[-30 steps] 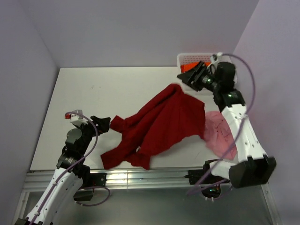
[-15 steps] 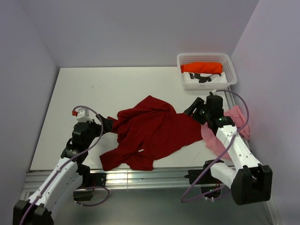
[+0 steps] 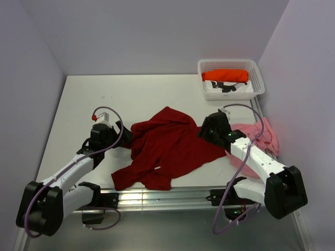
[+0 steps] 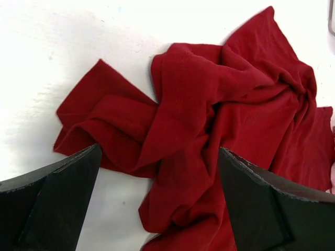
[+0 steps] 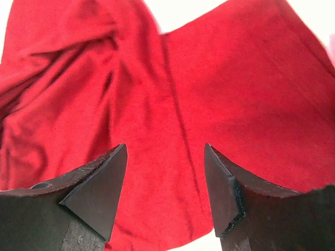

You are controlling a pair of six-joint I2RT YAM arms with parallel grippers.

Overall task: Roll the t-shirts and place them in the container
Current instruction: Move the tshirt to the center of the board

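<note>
The left tool (image 3: 122,137) sits low at the red shirt's 9 o'clock edge. Its jaws are wide apart and hold nothing, and crumpled cloth shows between its fingers (image 4: 52,198) in the wrist view. The red shirt (image 3: 172,144) lies bunched and creased on the white desk (image 3: 131,94), spread from the middle toward 6 o'clock, one sleeve trailing near the front edge. At the shirt's 3 o'clock side the right tool (image 3: 205,129) points down at the cloth, jaws apart with nothing clamped. Its tips may be touching the fabric, though the wrist view does not settle that. The pink shirt (image 3: 261,137) lies crumpled just beyond, at the red one's 3 o'clock, with the right arm passing over it. At the desk's 1 o'clock corner a white basket (image 3: 230,63) holds the orange shirt (image 3: 225,75), lying as a roll.
</note>
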